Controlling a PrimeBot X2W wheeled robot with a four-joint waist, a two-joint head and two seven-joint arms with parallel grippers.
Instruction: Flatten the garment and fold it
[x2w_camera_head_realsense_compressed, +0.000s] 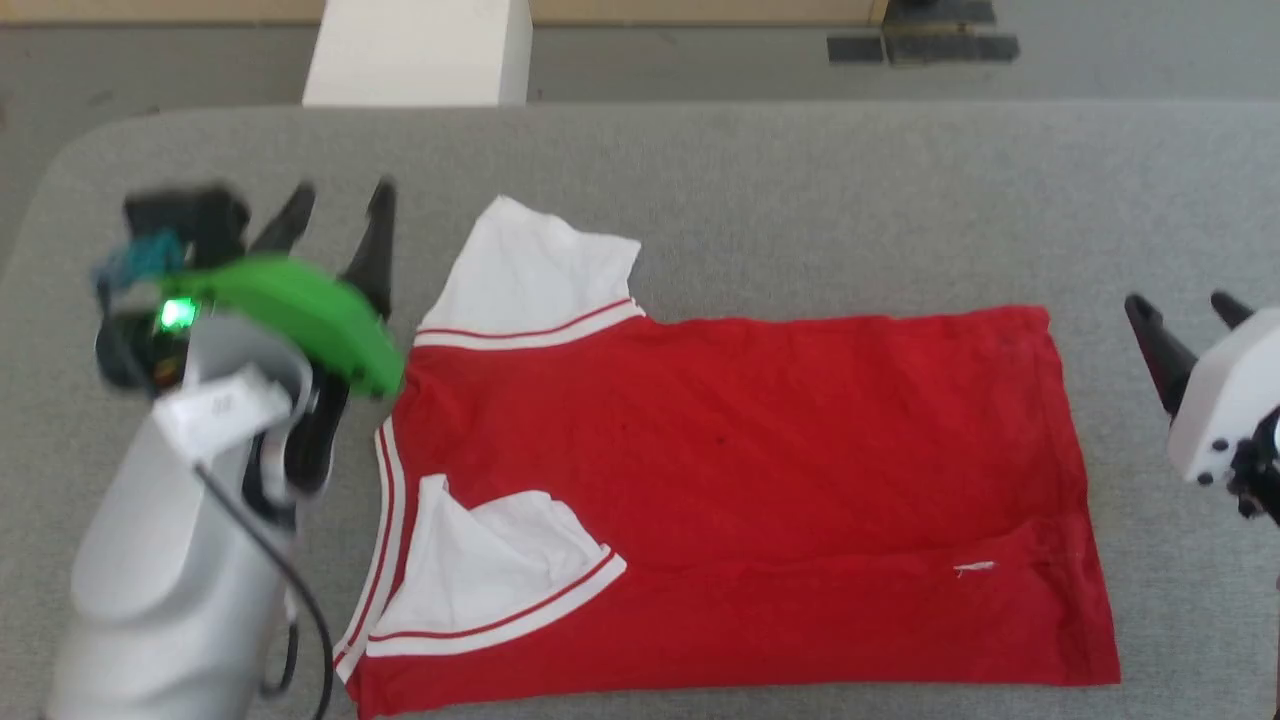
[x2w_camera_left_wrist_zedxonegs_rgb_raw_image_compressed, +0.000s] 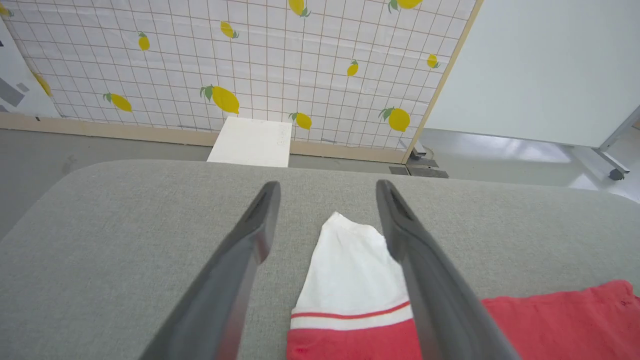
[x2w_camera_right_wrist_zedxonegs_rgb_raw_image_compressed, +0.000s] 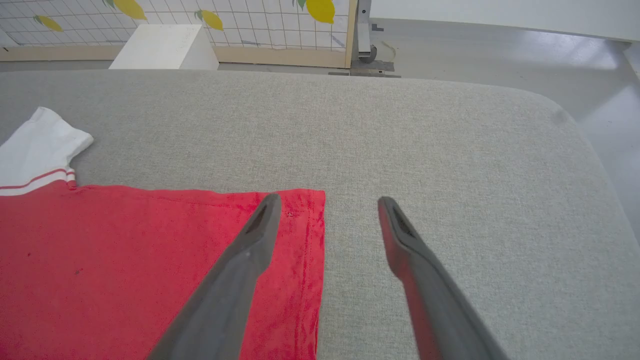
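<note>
The garment (x2w_camera_head_realsense_compressed: 740, 480), a red T-shirt with white striped sleeves, lies on the grey table, its near long side folded over the body and one sleeve tucked on top. Its collar end points to the left. My left gripper (x2w_camera_head_realsense_compressed: 340, 205) hovers open just left of the far white sleeve (x2w_camera_left_wrist_zedxonegs_rgb_raw_image_compressed: 350, 270), holding nothing. My right gripper (x2w_camera_head_realsense_compressed: 1185, 305) stands open beyond the shirt's hem (x2w_camera_right_wrist_zedxonegs_rgb_raw_image_compressed: 312, 235), with its left finger (x2w_camera_right_wrist_zedxonegs_rgb_raw_image_compressed: 250, 255) over the hem corner and nothing between the fingers.
The grey padded table (x2w_camera_head_realsense_compressed: 800, 190) has rounded corners and bare cloth behind and right of the shirt. A white box (x2w_camera_head_realsense_compressed: 420, 50) stands on the floor past the far edge, before a lemon-print screen (x2w_camera_left_wrist_zedxonegs_rgb_raw_image_compressed: 250, 65).
</note>
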